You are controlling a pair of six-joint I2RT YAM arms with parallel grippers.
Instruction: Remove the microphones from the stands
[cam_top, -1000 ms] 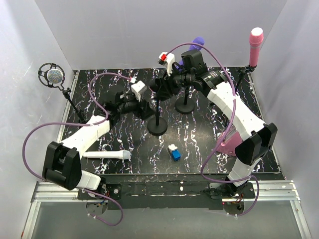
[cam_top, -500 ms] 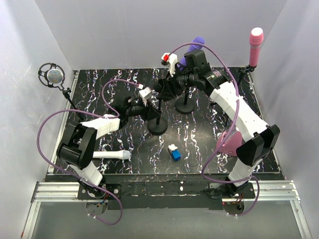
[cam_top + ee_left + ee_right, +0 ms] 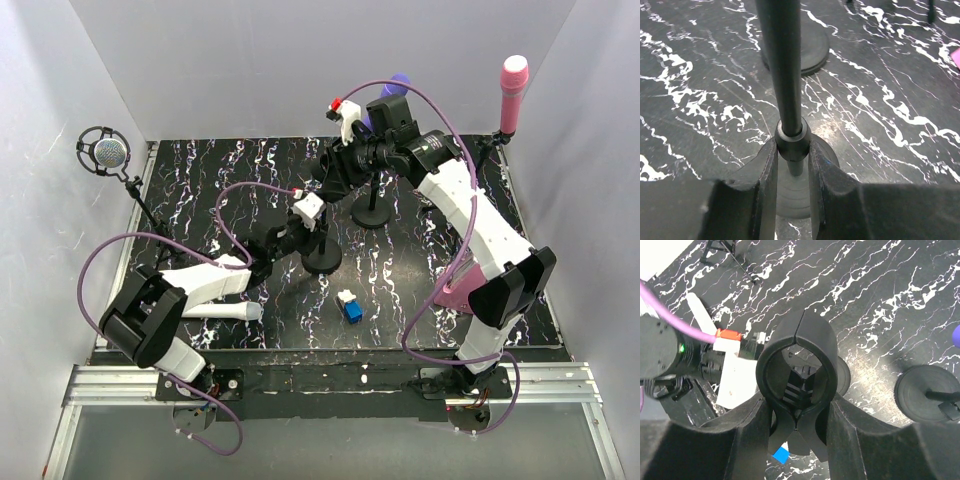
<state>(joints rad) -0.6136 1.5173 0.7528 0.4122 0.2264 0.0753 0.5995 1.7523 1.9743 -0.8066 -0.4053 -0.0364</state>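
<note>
A black stand rises from a round base [image 3: 322,257] at mid-table. Partway up its pole [image 3: 782,65], well above the base [image 3: 790,192], my left gripper [image 3: 791,150] is shut, with a finger pressed against each side of the pole's collar. At the top, my right gripper [image 3: 797,405] is shut on the stand's ring-shaped clip [image 3: 796,355], which holds nothing. A white microphone [image 3: 215,311] lies flat on the table near the left arm. In the top view the left gripper [image 3: 308,235] sits below the right gripper [image 3: 325,180].
A second black stand [image 3: 372,215] behind carries a purple microphone [image 3: 398,85]. A pink microphone [image 3: 512,90] stands at back right, and a grey one in a shock mount [image 3: 105,152] at back left. A blue-and-white block [image 3: 350,305] lies in front, a pink object [image 3: 458,285] by the right arm.
My left arm has swung right to the central stand and its jaws have closed on the pole. The right gripper has stayed on the clip.
</note>
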